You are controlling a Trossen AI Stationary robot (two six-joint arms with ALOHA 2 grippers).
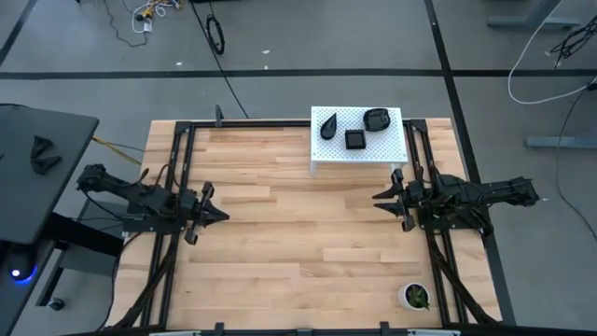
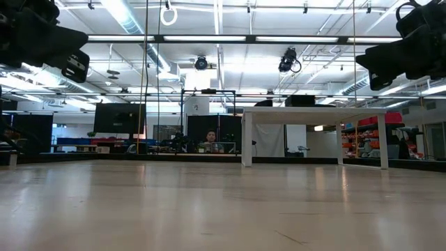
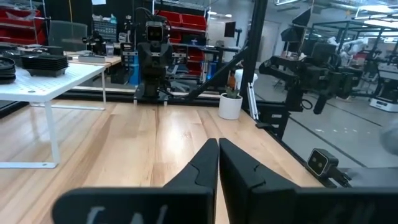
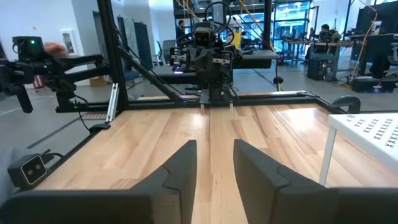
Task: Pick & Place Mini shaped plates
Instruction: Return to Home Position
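Observation:
Three stacks of small glossy black plates sit on a white perforated stand (image 1: 359,138) at the table's far side: one of teardrop plates (image 1: 329,125), one of square plates (image 1: 355,140) and one of rounded plates (image 1: 376,119). In the left wrist view the black plates (image 3: 45,63) show on the stand's top. My left gripper (image 1: 222,215) hovers shut over the table's left side, its fingers together (image 3: 218,163). My right gripper (image 1: 378,197) hovers open over the right side, just near of the stand, with a clear gap between its fingers (image 4: 214,163). Neither touches anything.
A small white pot with a green plant (image 1: 414,297) stands at the table's near right corner. Black rails (image 1: 177,187) run along both sides of the table. The wooden table top (image 1: 298,224) lies bare between the two arms.

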